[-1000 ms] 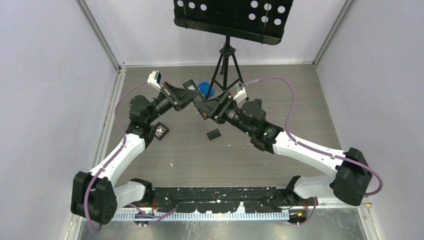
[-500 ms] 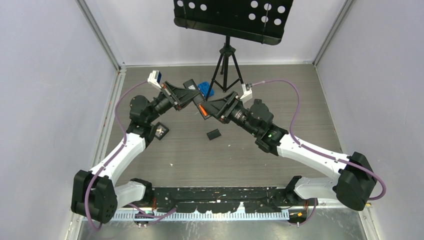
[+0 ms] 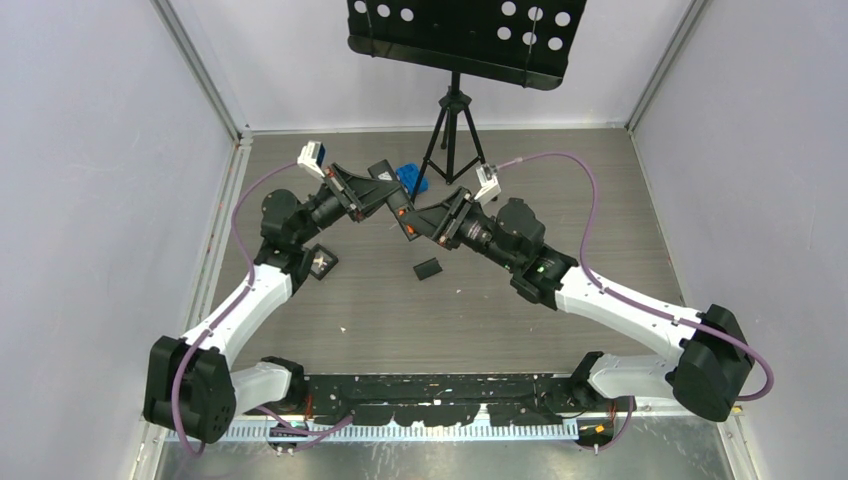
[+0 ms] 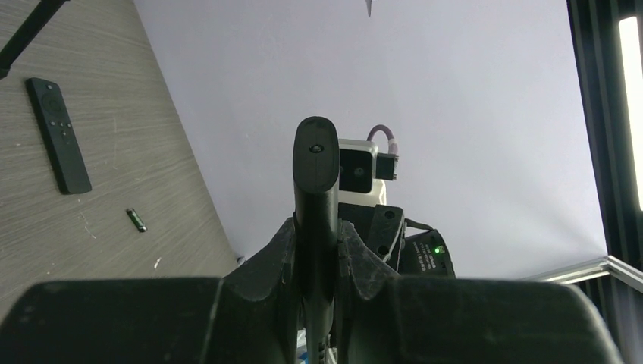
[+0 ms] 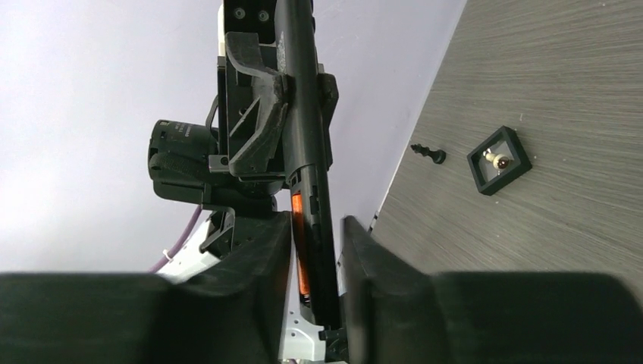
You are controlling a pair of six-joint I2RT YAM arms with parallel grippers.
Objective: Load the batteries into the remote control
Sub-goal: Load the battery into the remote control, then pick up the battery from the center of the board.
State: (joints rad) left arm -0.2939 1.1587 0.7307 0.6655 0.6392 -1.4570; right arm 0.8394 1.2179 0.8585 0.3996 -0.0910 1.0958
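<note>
I judge the remote [image 4: 316,174] light, stiff and slick: the left gripper [image 4: 316,250] clamps it at frame centre, the right gripper [image 5: 315,258] straddles its lower end narrowly, and I cannot tell whether it makes contact.

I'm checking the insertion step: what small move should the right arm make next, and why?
Probably ease the right fingers shut to press the orange battery home. They straddle the slim matte-black remote control, clamped in the left fingers, at its open bay where the battery shows.

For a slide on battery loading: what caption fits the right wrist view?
Left gripper holds the remote control, an orange battery showing in its open compartment, fingers of the right gripper flanking it.
</note>
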